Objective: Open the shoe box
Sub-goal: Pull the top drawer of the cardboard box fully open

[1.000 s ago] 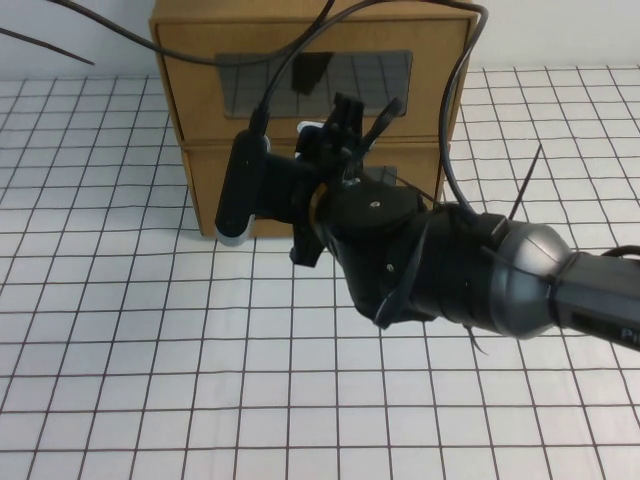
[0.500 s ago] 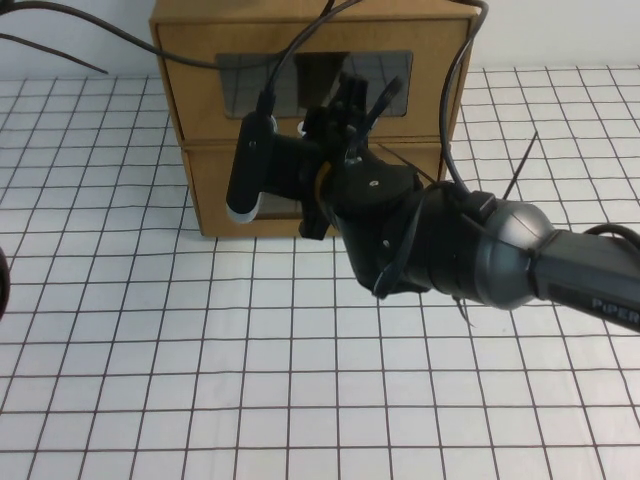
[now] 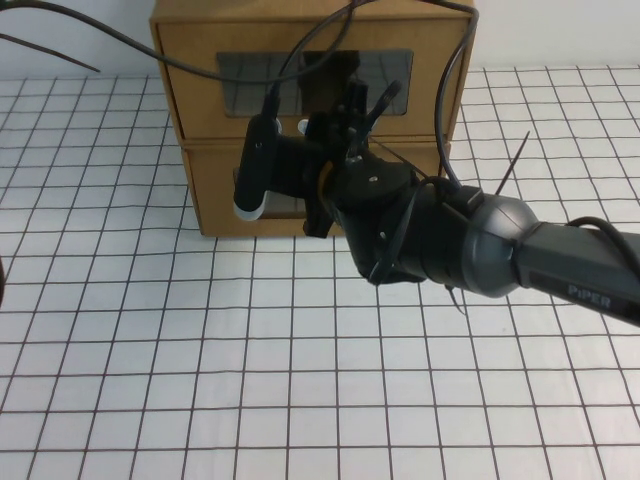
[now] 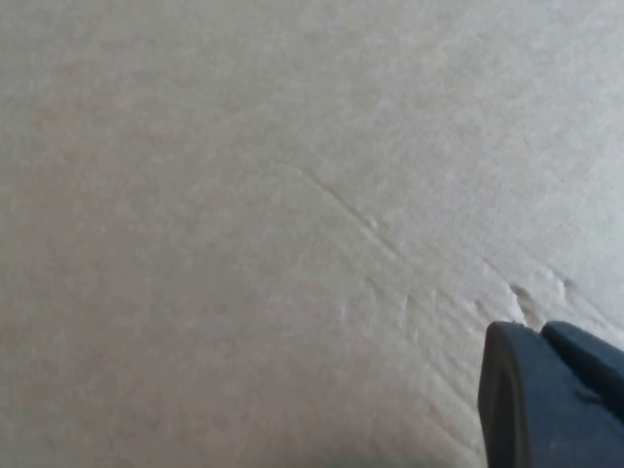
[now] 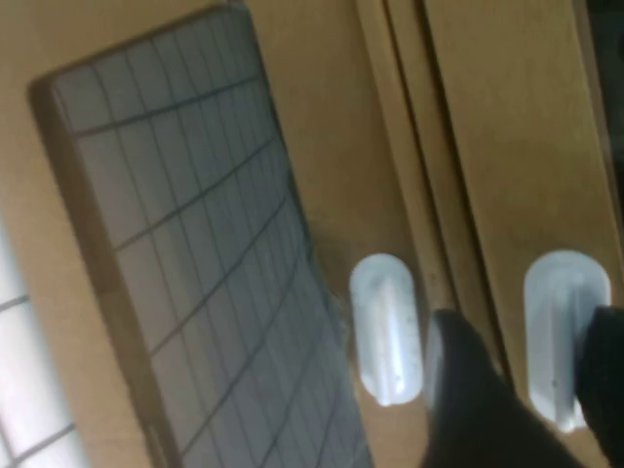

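Nothing opened yet: shoe box [image 3: 200, 190] is sitting directly ahead of the right gripper [image 3: 365, 105], both drawer fronts lying flush with the cardboard face. Right gripper is pressing up near the seam between the two drawers, jaws standing wide and straddling one white handle [image 5: 559, 336]. Second white handle [image 5: 387, 327] is sitting just outside the claw, with the dark window [image 5: 185, 273] beyond it. Cannot tell which drawer the straddled handle belongs to, nor whether the fingers [image 5: 468, 390] are touching it.

Remaining, by my reckoning: pinching the handle, then drawing that drawer out.

Left gripper [image 4: 551, 400] is not showing in the high view, is facing a plain pale surface up close; cannot tell if wide or narrow.

Room: gridded table [image 3: 150, 350] is lying open behind the claw, giving a straight pull-back path. Cables [image 3: 455, 100] are looping over the box edge beside the claw, likely snag points
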Available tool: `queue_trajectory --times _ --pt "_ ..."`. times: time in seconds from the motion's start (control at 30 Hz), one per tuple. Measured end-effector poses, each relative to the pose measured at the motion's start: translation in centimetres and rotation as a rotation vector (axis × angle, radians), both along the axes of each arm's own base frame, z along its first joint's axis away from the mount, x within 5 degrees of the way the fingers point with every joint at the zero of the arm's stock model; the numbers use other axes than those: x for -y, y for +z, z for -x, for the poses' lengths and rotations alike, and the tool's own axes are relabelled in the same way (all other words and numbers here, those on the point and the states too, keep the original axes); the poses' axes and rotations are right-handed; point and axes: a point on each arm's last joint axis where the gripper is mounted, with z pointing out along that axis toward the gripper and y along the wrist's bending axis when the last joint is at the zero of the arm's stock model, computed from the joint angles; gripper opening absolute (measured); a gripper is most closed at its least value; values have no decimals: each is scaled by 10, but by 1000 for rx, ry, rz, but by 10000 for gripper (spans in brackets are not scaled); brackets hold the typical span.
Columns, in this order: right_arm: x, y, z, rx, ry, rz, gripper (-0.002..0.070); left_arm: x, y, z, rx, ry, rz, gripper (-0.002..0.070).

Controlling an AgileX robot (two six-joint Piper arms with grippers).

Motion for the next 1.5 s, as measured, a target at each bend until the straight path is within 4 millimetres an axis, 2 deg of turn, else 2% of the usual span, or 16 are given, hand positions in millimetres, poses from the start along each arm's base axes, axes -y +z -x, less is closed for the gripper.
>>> queue_trajectory --times 0.4,0.47,0.63,0.93,1.1,1.33,1.5 --pt "-1 0 -3 7 17 -11 230 0 0 0 4 -4 -4 -3" --pt "-1 1 -3 9 18 -10 214 0 -1 -1 2 -4 -5 -3" --pt "-1 2 -4 21 19 -2 120 2 -12 -8 -22 -5 -10 -3" --pt "0 1 -6 51 12 18 78 4 -15 -11 -12 -13 -2 -3" --pt "0 1 -6 58 4 26 15 4 -15 -11 -10 -15 -2 -3" --pt "1 -1 -5 50 3 62 10 5 -15 -10 -14 -22 9 -3" --pt "3 5 -1 29 -12 61 8 7 -17 -11 -25 -35 31 -3"
